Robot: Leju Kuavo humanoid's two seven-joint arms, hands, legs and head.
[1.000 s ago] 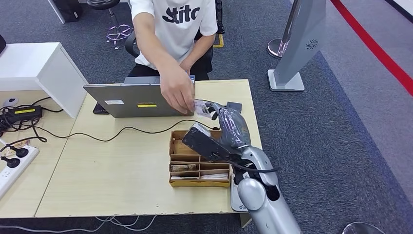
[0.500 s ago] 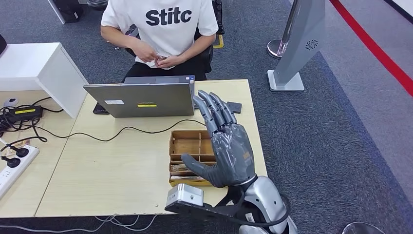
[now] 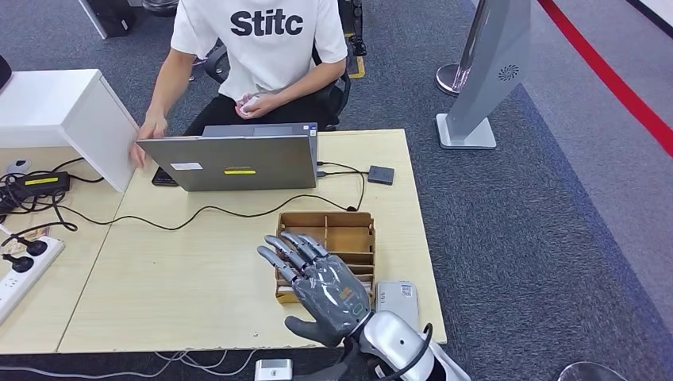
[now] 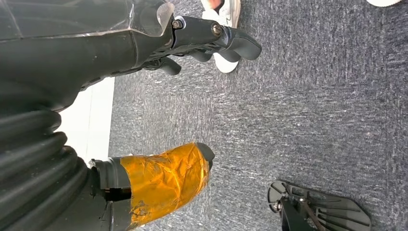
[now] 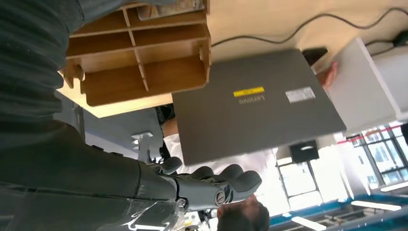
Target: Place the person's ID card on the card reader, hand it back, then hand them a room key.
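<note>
My right hand (image 3: 317,286) hovers open, fingers spread and palm down, over the near end of the wooden compartment box (image 3: 327,228); it holds nothing. In the right wrist view its fingers (image 5: 216,187) are bare, with the box (image 5: 139,62) and the laptop (image 5: 255,103) beyond. A small black square device (image 3: 381,175) lies on the table's far right, cabled to the laptop (image 3: 230,163). A grey flat device (image 3: 397,295) lies beside my wrist. The person (image 3: 262,40) holds a small pale thing (image 3: 250,101) at their lap. My left hand (image 4: 163,178) hangs over carpet, holding nothing.
The person's other hand (image 3: 147,131) reaches to the white cabinet (image 3: 55,107) left of the laptop. A black cable (image 3: 198,214) crosses the table. A power strip (image 3: 24,266) and an adapter lie at the left. A grey floor stand (image 3: 484,79) rises at the right.
My right hand let go of the card to the person, then drew back from the far side to the near end of the box. The person pulled back and now reaches left.
</note>
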